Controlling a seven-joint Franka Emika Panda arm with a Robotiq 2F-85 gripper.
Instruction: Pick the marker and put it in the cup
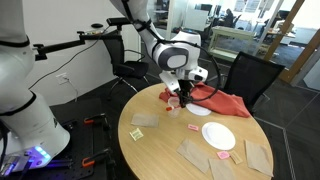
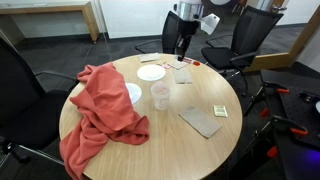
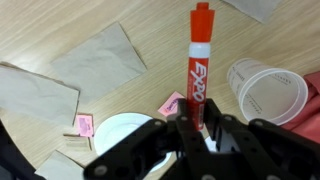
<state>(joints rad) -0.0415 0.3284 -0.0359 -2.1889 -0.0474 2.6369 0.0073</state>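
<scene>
My gripper [image 3: 190, 128] is shut on the red marker [image 3: 197, 65], which sticks out from between the fingers with its red cap end away from me, held above the table. The translucent whitish cup [image 3: 265, 88] stands upright on the wooden table just right of the marker in the wrist view. The cup also stands near the table's middle in an exterior view [image 2: 159, 95]. In both exterior views the gripper [image 1: 183, 95] [image 2: 182, 50] hangs raised over the table.
A white plate [image 3: 125, 135] [image 1: 218, 135] [image 2: 151, 72] lies near the gripper. Brown paper napkins [image 3: 95, 55] [image 2: 203, 121] and small pink scraps [image 3: 171, 103] are scattered on the round table. A red cloth [image 2: 100, 110] covers one side. Black chairs [image 2: 255, 35] ring the table.
</scene>
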